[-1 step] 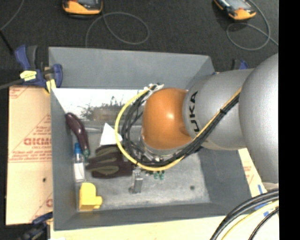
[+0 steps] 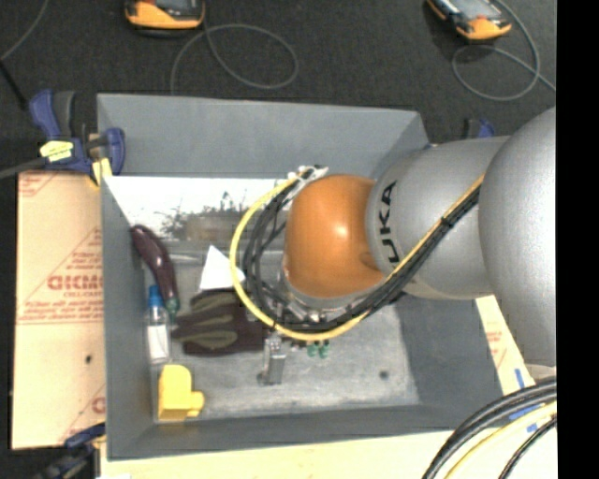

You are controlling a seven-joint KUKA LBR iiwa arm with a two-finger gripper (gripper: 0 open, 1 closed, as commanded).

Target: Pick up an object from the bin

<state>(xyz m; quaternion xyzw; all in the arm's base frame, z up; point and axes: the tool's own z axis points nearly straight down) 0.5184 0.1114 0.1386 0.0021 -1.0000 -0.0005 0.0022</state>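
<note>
Dark glove (image 2: 213, 323) lies just beside the pincer (image 2: 272, 372).

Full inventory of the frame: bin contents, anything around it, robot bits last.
bin: 1, grey metal, centre
yellow block: 1, yellow, near-left corner of the bin
small bottle: 1, clear with blue cap, along left wall
curved thing: 1, dark maroon, left wall, beyond the bottle
crumpled soft thing: 1, dark brown-olive, mid floor
white piece: 1, white, triangular, beyond the soft thing
green bit: 1, green, right of the hand; loose or robot part, cannot tell
orange-black devices: 2, outside the bin, top edge
arm: 1, silver-grey, from right
orange cover: 1, wrist
hand: 1, metal, at soft thing's right edge
</note>
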